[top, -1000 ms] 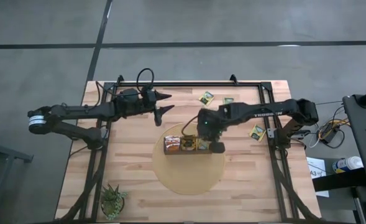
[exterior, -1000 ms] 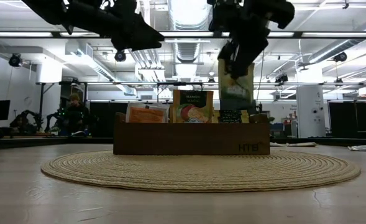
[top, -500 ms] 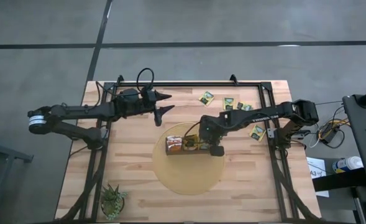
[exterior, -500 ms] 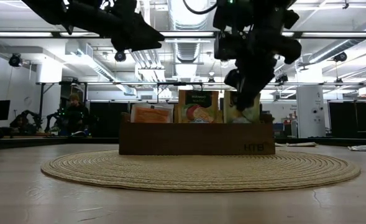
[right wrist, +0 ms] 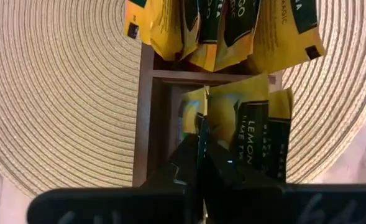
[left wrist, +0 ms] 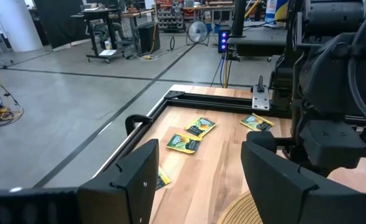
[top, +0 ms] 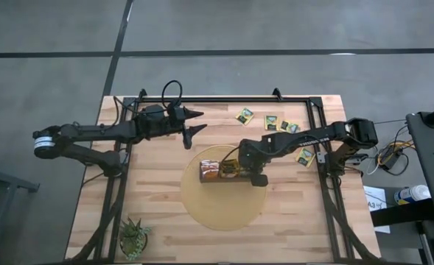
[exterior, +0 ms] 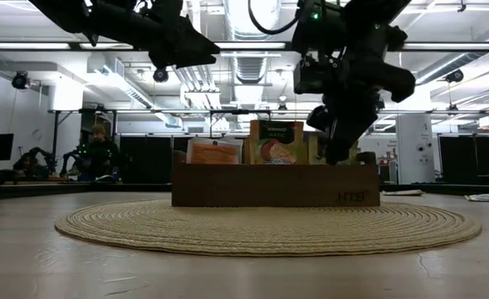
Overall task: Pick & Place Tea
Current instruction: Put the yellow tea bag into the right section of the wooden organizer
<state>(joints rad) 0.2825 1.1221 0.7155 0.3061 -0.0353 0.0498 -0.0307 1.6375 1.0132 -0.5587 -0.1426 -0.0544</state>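
Four loose sachets lie beyond the box

Wooden table | round woven mat at centre | plant at corner | loose tea sachets along far edge

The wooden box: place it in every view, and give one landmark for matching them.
High view: the box lies mid-table on the round mat, under the right gripper.
Low view: the box sits centre, on the mat.
Left wrist view: not in it; only a sliver of mat shows.
Right wrist view: the box runs down the middle, sachets inside.
Shared landmark: the mat.
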